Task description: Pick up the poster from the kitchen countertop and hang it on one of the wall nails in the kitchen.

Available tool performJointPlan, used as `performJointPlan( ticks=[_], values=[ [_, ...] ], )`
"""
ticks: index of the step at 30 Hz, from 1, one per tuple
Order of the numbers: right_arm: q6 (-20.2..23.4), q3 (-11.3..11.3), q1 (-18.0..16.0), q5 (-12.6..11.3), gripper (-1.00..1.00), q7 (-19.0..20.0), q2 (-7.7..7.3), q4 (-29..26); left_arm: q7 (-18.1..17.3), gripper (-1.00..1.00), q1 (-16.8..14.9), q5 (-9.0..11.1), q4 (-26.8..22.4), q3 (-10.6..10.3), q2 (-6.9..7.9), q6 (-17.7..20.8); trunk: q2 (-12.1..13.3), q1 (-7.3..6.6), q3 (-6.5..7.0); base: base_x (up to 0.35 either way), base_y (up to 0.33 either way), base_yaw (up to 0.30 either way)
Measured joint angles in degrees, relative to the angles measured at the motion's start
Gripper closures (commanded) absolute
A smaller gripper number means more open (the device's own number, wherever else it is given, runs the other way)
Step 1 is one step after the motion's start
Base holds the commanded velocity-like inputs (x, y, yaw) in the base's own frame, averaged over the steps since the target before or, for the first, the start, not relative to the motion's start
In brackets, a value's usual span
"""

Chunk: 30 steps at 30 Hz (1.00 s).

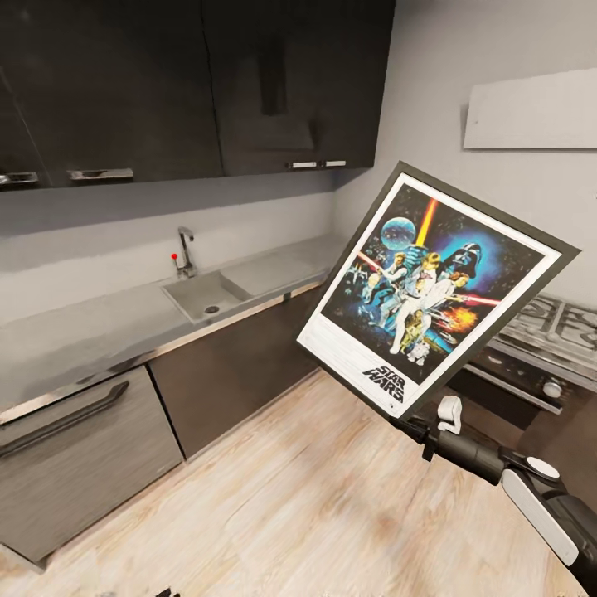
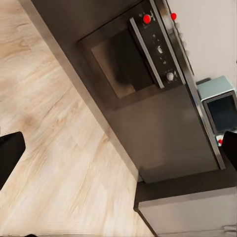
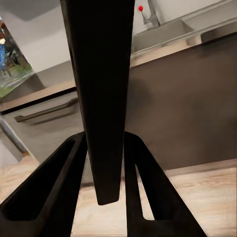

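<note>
We see one Star Wars poster (image 1: 435, 286) held tilted above the wood floor (image 1: 315, 506), its lower corner clamped in our right claw (image 1: 408, 424). One sink (image 1: 207, 298) sits in the grey worktop (image 1: 75, 336). Our left claw (image 2: 118, 153) is spread wide, empty.

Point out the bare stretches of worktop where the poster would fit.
Bare worktop runs from the sink to the view's left edge; a shorter stretch lies between sink and corner. The hob is covered with grates. The right pincer holds the poster.
</note>
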Motion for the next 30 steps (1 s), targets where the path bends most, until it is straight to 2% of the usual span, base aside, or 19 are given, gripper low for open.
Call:
performJointPlan(
  ticks=[12, 22, 30],
  values=[
    [-0.13, 0.00, 0.00, 0.01, 1.00, 0.00, 0.00, -0.07, 0.08, -1.00, 0.00, -0.01, -0.01, 0.11, 0.08, 0.00, 0.00, -0.01, 0.00, -0.165, 0.039, 0.259],
    [-0.19, 0.00, 0.00, 0.00, 1.00, 0.00, 0.00, -0.18, 0.08, -1.00, 0.00, -0.01, -0.01, 0.12, 0.08, 0.00, 0.00, 0.00, 0.00, -0.286, 0.115, 0.136],
    [-0.21, 0.04, 0.01, 0.02, 1.00, -0.05, 0.01, -0.24, 0.09, -1.00, 0.00, -0.02, 0.00, 0.15, 0.08, 0.00, 0.00, -0.03, 0.00, -0.076, 0.045, 0.271]
  ],
)
